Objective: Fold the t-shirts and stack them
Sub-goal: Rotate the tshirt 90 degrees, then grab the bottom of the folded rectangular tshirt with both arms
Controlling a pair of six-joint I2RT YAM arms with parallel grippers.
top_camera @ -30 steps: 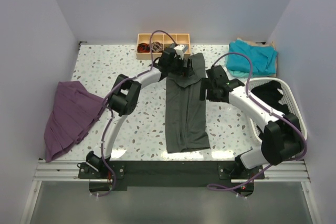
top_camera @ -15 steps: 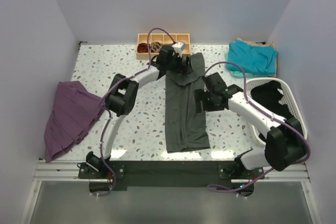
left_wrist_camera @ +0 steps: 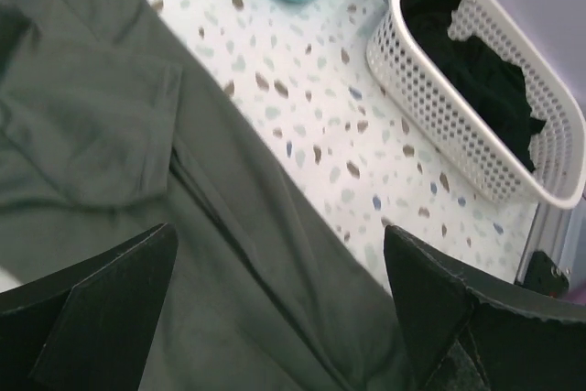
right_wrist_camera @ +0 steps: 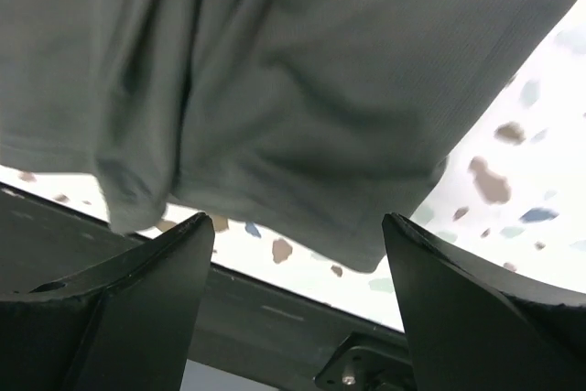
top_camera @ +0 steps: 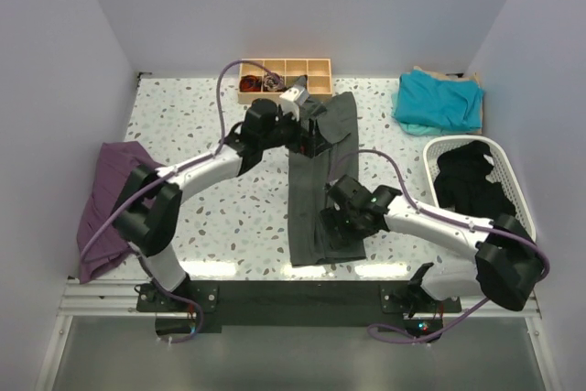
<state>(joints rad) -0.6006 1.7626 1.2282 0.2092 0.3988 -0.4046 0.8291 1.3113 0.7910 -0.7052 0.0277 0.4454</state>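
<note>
Nearest, the right end effector [top_camera: 337, 223], spread wide, sits over the hem of the charcoal t-shirt [top_camera: 322, 180] at the near edge of the desk [top_camera: 229, 217]. The left end effector [top_camera: 311, 135], equally wide, is above its far end. At the right edge a white basket [top_camera: 438, 146] holds black clothes [top_camera: 467, 180]; beyond lies the teal t-shirt [top_camera: 439, 100].

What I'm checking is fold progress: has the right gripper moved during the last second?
Yes. The right gripper moved away from the wooden tray toward the near edge of the table, now over the hem of the grey t-shirt.
</note>
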